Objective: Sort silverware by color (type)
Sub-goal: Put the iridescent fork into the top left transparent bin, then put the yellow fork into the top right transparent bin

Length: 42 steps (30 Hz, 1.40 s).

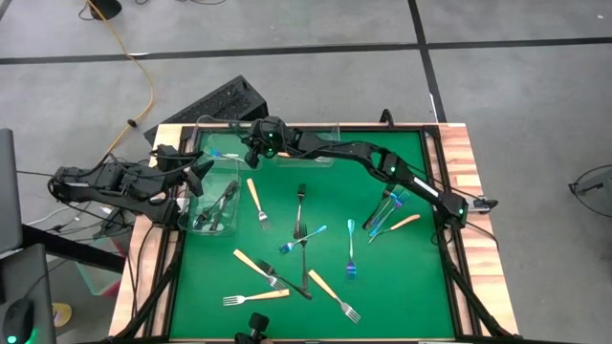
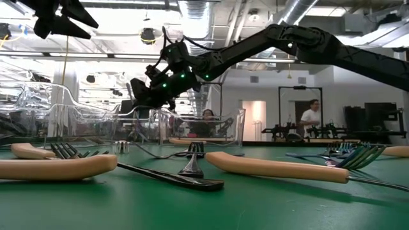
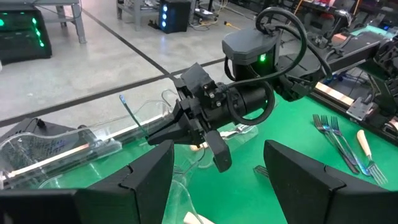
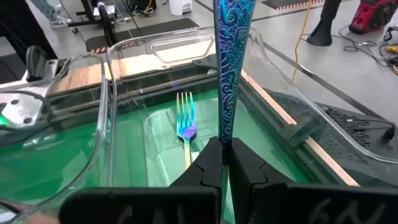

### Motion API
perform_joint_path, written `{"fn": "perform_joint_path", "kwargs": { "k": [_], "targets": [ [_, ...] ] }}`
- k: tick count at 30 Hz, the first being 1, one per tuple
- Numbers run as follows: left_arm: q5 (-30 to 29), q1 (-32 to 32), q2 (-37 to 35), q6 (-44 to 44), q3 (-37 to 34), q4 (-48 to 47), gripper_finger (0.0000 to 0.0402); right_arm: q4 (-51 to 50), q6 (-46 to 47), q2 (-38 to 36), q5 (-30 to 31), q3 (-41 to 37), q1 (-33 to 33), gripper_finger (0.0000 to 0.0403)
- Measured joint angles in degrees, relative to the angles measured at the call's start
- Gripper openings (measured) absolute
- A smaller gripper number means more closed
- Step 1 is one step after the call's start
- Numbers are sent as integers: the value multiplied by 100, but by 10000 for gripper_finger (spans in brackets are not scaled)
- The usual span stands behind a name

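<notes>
My right gripper (image 4: 225, 154) is shut on a blue-iridescent fork (image 4: 227, 68) over a clear bin (image 1: 222, 143) at the table's far left corner. A second blue fork (image 4: 185, 127) lies flat on that bin's floor. My left gripper (image 1: 198, 175) hangs open and empty at the left edge, facing the right gripper (image 3: 186, 124). Tan-handled forks (image 1: 256, 204), dark forks (image 1: 300, 205) and blue forks (image 1: 351, 250) lie scattered flat on the green mat. My right gripper pinches the narrow part of the fork's patterned handle (image 4: 225, 134) between its two fingers. The fingers come nearly level from the table's right and lie across the fork. The fork's handle sticks up from the fingertips, its wider end (image 4: 231, 18) away from them, clear of the bin's floor.
A second clear bin (image 1: 216, 203) holding dark forks stands by the left edge under my left gripper. A third clear bin (image 1: 308, 145) stands at the far middle. A cluster of forks (image 1: 387, 208) lies near the right arm. Wooden rails (image 1: 459, 153) frame the mat.
</notes>
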Motion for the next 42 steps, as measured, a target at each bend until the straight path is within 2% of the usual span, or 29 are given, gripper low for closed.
{"fn": "perform_joint_path", "kwargs": {
  "k": [6,19,30,35,42],
  "targets": [
    [0,0,-1,0,0,-7,234,-15,-65,2,-8,-4,15,29],
    [-4,0,0,0,-1,-4,234,22,-127,11,-8,-7,18,75],
    [-24,0,-1,0,0,-1,234,86,-118,12,-8,-12,18,157],
    [-177,0,-1,-2,-1,1,234,86,-87,-44,30,75,7,179],
    [-254,1,-2,-54,0,3,234,-116,-188,-765,-1,40,-115,183]
  ]
}}
